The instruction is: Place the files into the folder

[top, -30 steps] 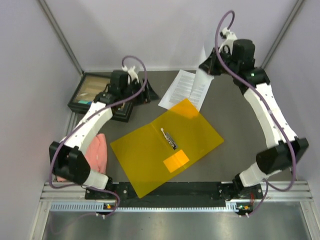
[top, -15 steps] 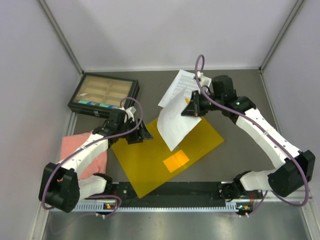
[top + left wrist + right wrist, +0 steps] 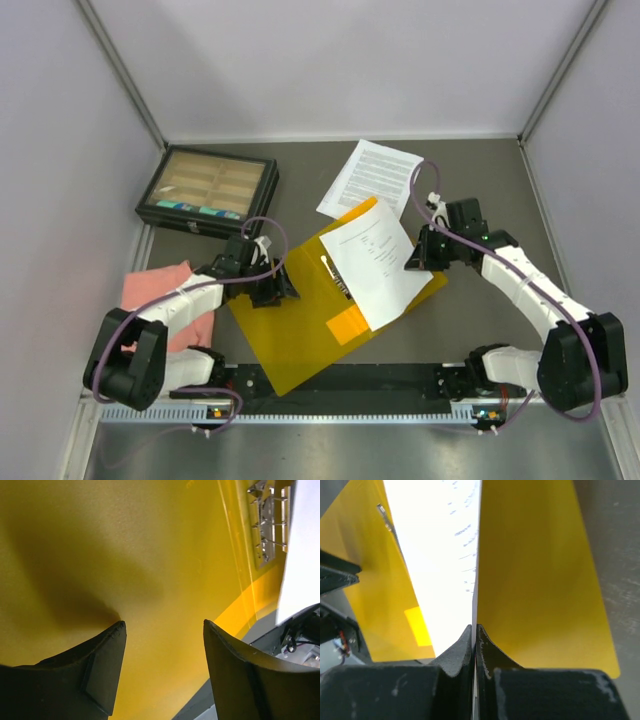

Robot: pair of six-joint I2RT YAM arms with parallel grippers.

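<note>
The yellow folder (image 3: 285,335) lies open and flat in the middle of the top view, turned a bit like a diamond. Its metal clip (image 3: 338,275) runs down the middle fold. The orange pocket (image 3: 350,322) is just below the clip.

One paper sheet (image 3: 375,260) lies slanted across the right half of the folder. Its lower corner covers the top of the orange pocket. My right gripper (image 3: 418,260) is at the right edge of this sheet. In my right wrist view, my right gripper (image 3: 475,627) is squeezed tight, with the thin edge of the paper sheet (image 3: 440,555) pinched between the two fingers. The folder (image 3: 535,580) shows yellow on both sides of the paper.

My left gripper (image 3: 275,290) is on the left half of the folder, near the left edge. In my left wrist view, my left gripper (image 3: 164,625) is wide open and holds nothing. The fingertips (image 3: 117,630) are down at the yellow folder (image 3: 100,555). One tip meets its own shadow there, so it looks like it is touching.

A second sheet (image 3: 372,175) lies on the gray table (image 3: 480,180) in the upper middle, and the folder's top corner lies over its lower edge. A black box (image 3: 208,190) sits in the upper left. A pink cloth (image 3: 160,290) lies at the left, partly under my left arm.
</note>
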